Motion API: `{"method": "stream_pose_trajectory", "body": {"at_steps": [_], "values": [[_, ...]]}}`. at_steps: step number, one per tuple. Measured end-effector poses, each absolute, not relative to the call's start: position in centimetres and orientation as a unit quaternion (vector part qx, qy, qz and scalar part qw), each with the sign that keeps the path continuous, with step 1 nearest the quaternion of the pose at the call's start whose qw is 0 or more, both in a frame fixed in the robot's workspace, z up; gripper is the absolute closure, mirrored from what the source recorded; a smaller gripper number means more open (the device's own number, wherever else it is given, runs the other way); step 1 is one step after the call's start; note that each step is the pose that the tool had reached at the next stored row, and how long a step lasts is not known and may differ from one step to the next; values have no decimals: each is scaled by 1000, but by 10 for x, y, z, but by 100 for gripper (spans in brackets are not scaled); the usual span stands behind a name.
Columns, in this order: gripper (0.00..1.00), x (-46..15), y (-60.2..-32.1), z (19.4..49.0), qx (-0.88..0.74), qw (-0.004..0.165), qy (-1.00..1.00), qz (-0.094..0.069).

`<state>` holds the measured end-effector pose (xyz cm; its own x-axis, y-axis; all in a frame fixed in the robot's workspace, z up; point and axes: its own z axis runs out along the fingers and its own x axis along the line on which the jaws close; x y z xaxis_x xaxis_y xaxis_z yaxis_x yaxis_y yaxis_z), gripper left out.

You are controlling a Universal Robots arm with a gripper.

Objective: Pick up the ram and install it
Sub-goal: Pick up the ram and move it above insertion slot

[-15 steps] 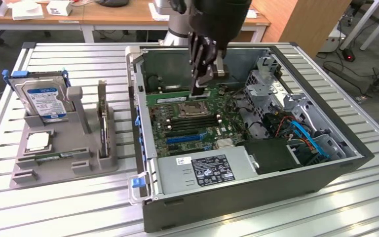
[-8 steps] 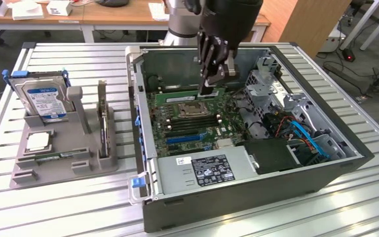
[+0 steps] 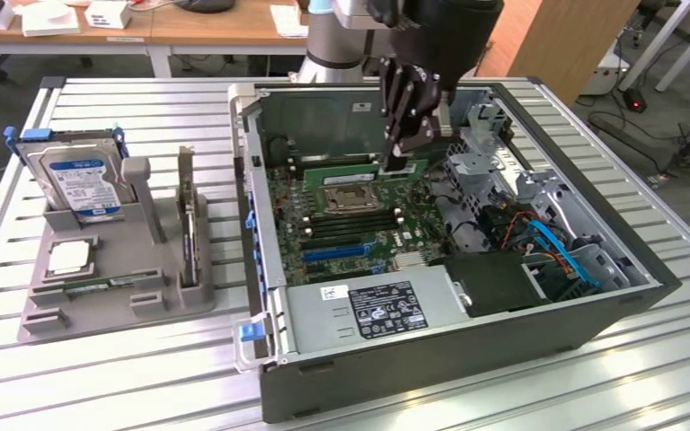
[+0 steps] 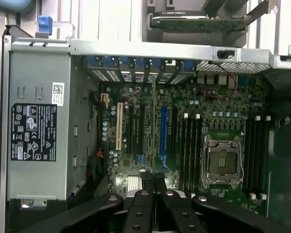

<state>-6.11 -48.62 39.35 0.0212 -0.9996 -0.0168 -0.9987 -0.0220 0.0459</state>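
Observation:
The ram [image 3: 345,171] is a long green stick, held level by its upper edge in my shut gripper [image 3: 399,162]. It hangs inside the open computer case [image 3: 252,269], high over the expansion slots, to one side of the empty processor socket [image 3: 348,199]. It does not touch a slot. In the wrist view the ram [image 4: 154,121] shows edge-on as a thin line running out from my closed fingertips [image 4: 153,180] across the motherboard. The socket [image 4: 224,162] lies to one side there, with black memory slots [image 4: 189,150] on both sides of it.
A grey parts holder [image 3: 118,287] on the exterior view's left carries a hard drive [image 3: 79,184], an upright expansion card [image 3: 187,224] and a silver processor chip [image 3: 69,258]. The power supply [image 3: 363,310] fills the case's near end. Cables and a drive cage [image 3: 537,242] crowd the exterior view's right.

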Motion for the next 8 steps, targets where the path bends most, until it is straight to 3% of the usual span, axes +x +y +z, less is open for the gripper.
{"method": "stream_pose_trajectory", "body": {"at_steps": [8], "values": [[89,-44,-486,393,714,10,-699,-22]]}}
